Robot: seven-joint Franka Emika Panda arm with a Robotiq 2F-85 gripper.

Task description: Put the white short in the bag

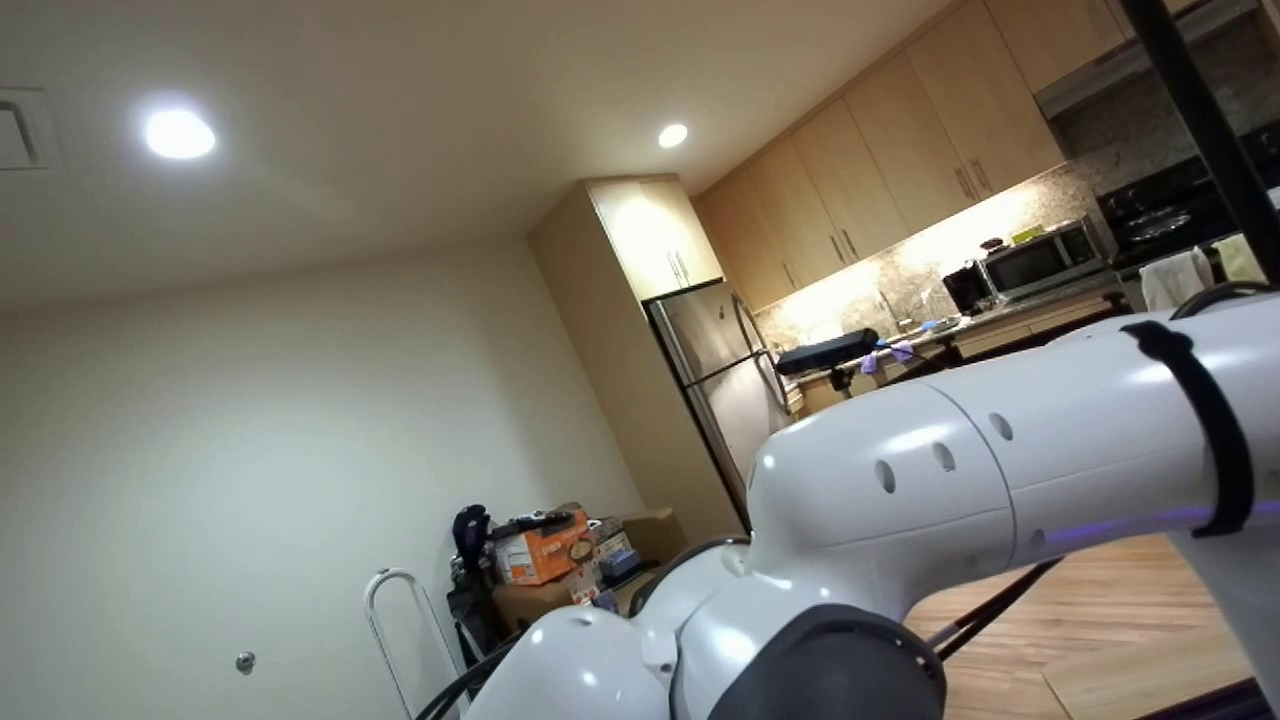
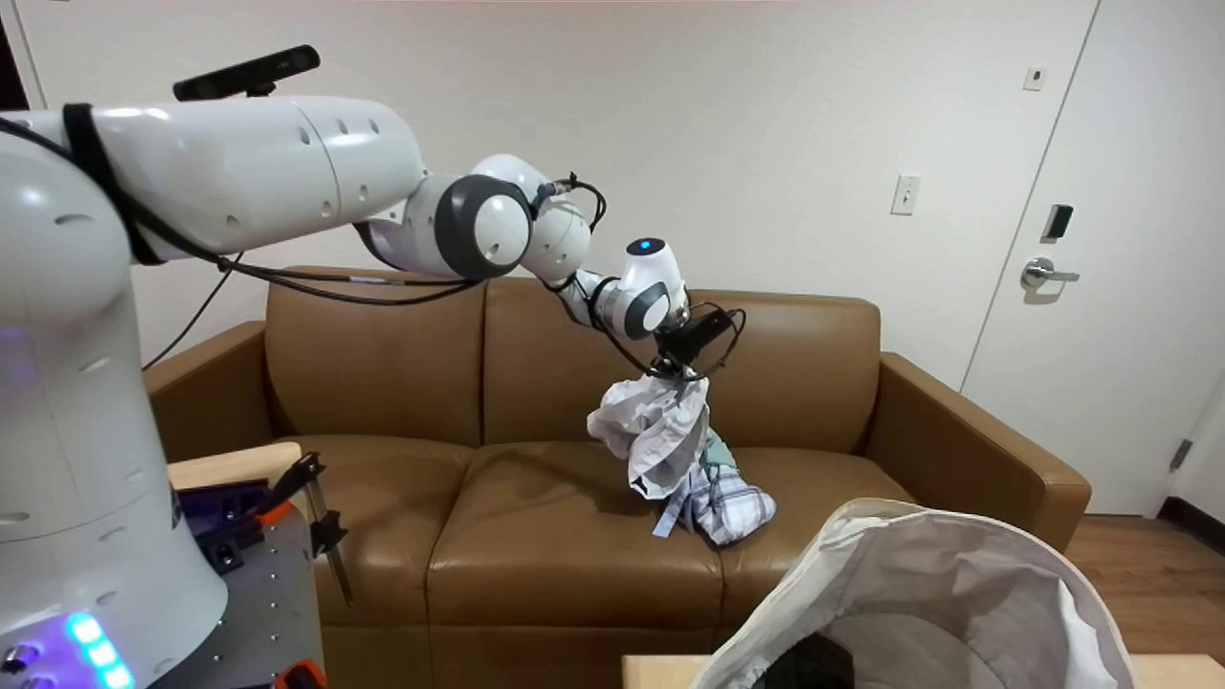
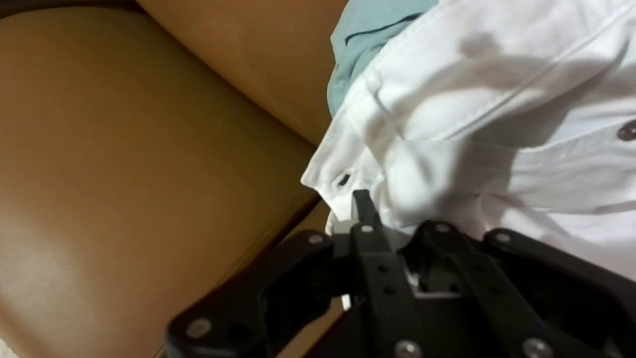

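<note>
Arm (image 2: 249,172): white, showing in both exterior views; its base (image 2: 86,526) stands at nine o'clock, hours being read in an exterior view with the white shorts (image 2: 656,421) at mid-dial.
Sofa (image 2: 364,517): brown, stretching behind the shorts from nine o'clock across to three.
White shorts: crumpled, hanging over the seat, apart from the bag (image 2: 947,569); whether the lowest fold touches the sofa cannot be told. In the wrist view a dark button (image 3: 627,131) shows at two o'clock from the fingertips (image 3: 366,209).
Gripper (image 2: 677,369): at twelve o'clock, tipped downward; jaws closed, a pinch of the white shorts caught between them.
Teal cloth (image 2: 718,453): at four o'clock, just beside the shorts and partly hidden by them.
Plaid garment (image 2: 735,507): white with blue checks, lying on the seat between four and five o'clock.
Bag: at four o'clock, pale fabric, mouth wide; a dark item (image 2: 813,662) lies inside towards its eight o'clock, too little seen to name.
Door (image 2: 1148,316): white, between two and three o'clock, a lever handle (image 2: 1048,274) near its nine o'clock edge.
</note>
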